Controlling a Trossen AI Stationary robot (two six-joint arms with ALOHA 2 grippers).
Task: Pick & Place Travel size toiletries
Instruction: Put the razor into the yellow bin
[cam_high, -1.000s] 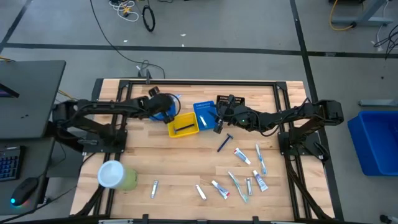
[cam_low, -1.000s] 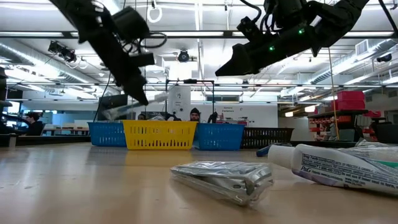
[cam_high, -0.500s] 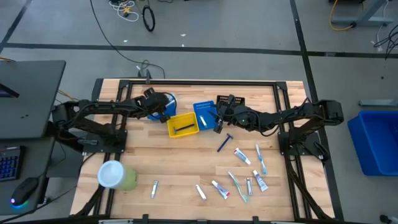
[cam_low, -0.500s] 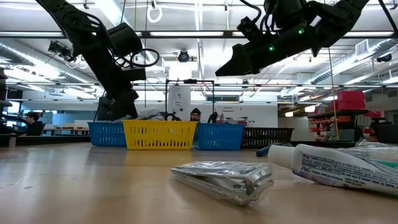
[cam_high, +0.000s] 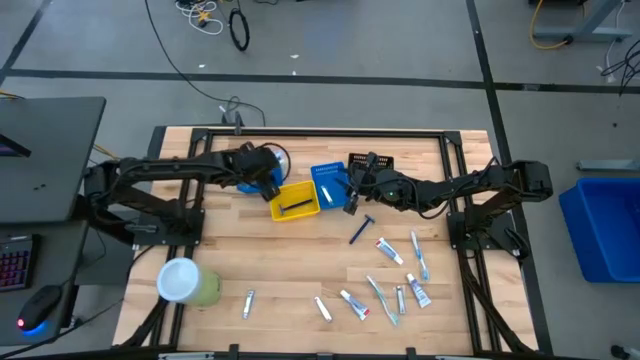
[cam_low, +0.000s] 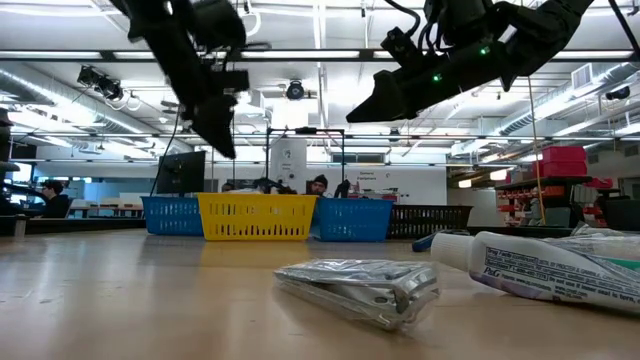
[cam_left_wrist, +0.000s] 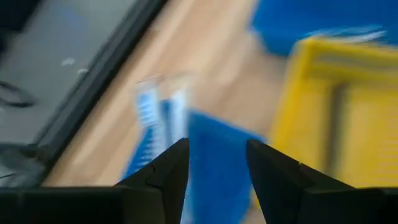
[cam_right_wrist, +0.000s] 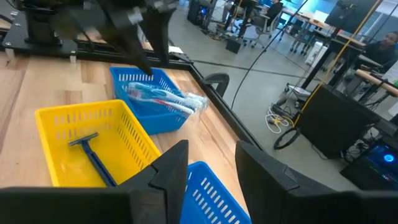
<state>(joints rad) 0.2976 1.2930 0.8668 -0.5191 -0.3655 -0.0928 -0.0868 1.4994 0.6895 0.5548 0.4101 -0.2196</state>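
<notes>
My left gripper (cam_high: 270, 186) (cam_left_wrist: 217, 155) hangs open above the left blue bin (cam_right_wrist: 163, 118), nothing between its fingers. Packaged toothbrushes (cam_right_wrist: 163, 94) (cam_left_wrist: 155, 115) lie in that bin. A dark razor (cam_right_wrist: 93, 158) lies in the yellow bin (cam_high: 276, 207). My right gripper (cam_high: 350, 200) (cam_right_wrist: 211, 163) hovers open and empty over the second blue bin (cam_high: 325, 176). Loose toiletries lie flat on the table's near right: a dark blue razor (cam_high: 360, 230), white tubes (cam_high: 388, 250) (cam_high: 353, 303) and toothbrushes (cam_high: 418, 255).
A black bin (cam_high: 372, 160) stands behind the right gripper. A big green cylinder with a white lid (cam_high: 185, 282) stands at the near left. A single tube (cam_high: 248, 303) lies beside it, and a foil-wrapped pack (cam_low: 360, 290) lies close to the low camera.
My left gripper, carrying a pale slim item a second ago, dipped toward the left blue bin, then rose again and tipped. The item no longer hangs from it. My right gripper has kept still.
</notes>
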